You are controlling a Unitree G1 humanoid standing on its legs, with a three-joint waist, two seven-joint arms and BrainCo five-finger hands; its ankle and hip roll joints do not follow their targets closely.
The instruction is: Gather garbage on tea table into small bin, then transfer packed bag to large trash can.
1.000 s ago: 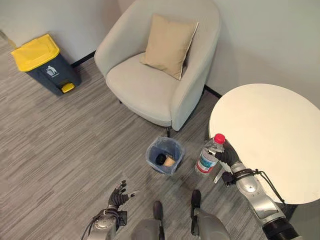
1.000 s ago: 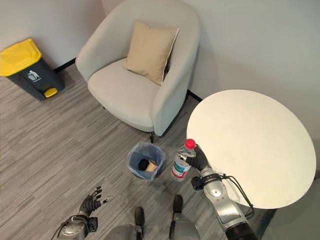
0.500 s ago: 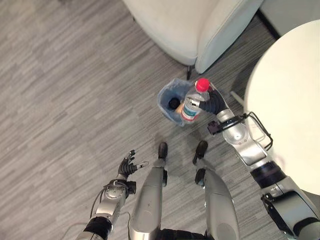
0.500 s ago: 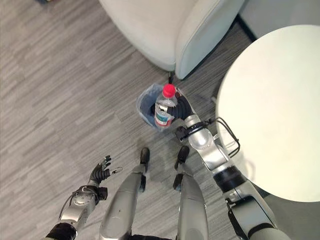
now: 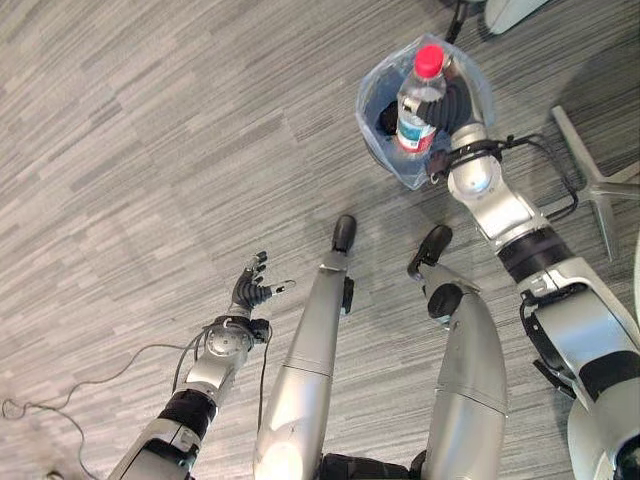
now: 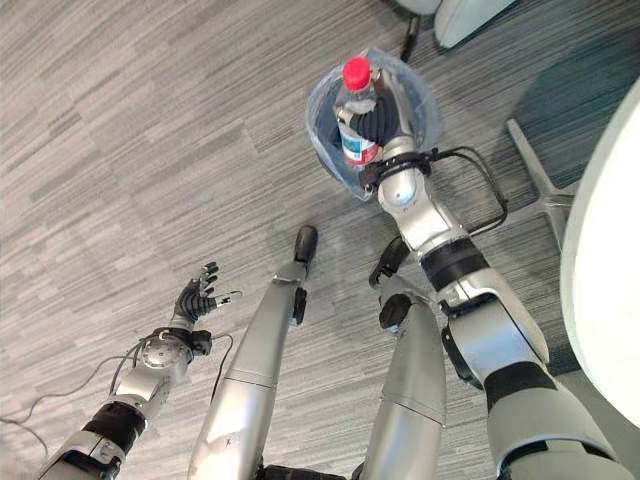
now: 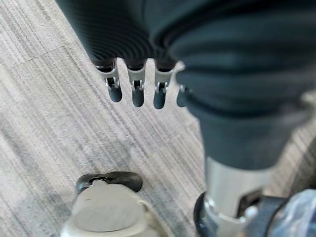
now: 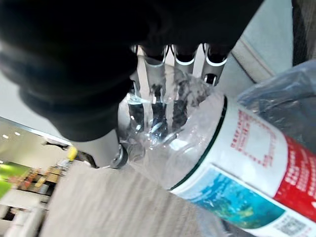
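Low over the grey plank floor point(image 5: 150, 150), the left hand point(image 5: 252, 293) hangs with fingers spread and relaxed, holding nothing; its wrist view shows the straight fingers point(image 7: 137, 89) above the floor. Farther out, the right hand point(image 6: 380, 120) grips a clear water bottle point(image 5: 418, 98) with a red cap directly over the small bin point(image 5: 470, 85) lined with a blue bag. The bottle hides most of the bin's contents. The right wrist view shows fingers point(image 8: 157, 106) curled behind the bottle's clear wall. The desk point(image 6: 610, 260) edge is cut off at right.
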